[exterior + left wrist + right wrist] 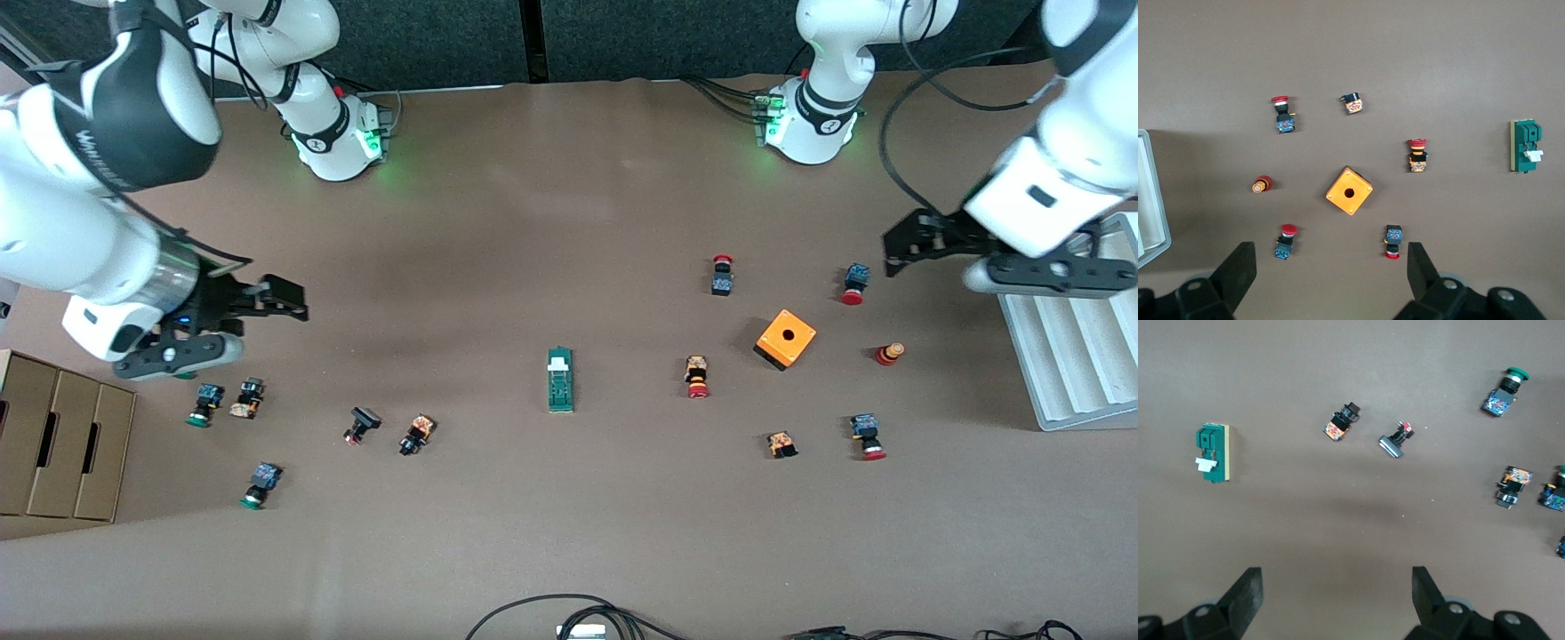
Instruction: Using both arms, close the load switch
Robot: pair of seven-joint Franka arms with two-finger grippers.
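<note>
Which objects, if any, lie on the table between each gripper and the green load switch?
Between the open right gripper and the load switch lie two small push buttons, slightly nearer the camera than a straight path. Between the open left gripper and the switch lie the orange cube and a red-capped button.

Bare table rings the load switch [560, 380] (nearest clutter: a red-capped button [696, 376]).

brown table [533, 222] fills scene, dark panel wall [622, 36] along top, cardboard boxes [62, 444] at right arm's end, white ridged tray [1076, 356] at left arm's end.
</note>
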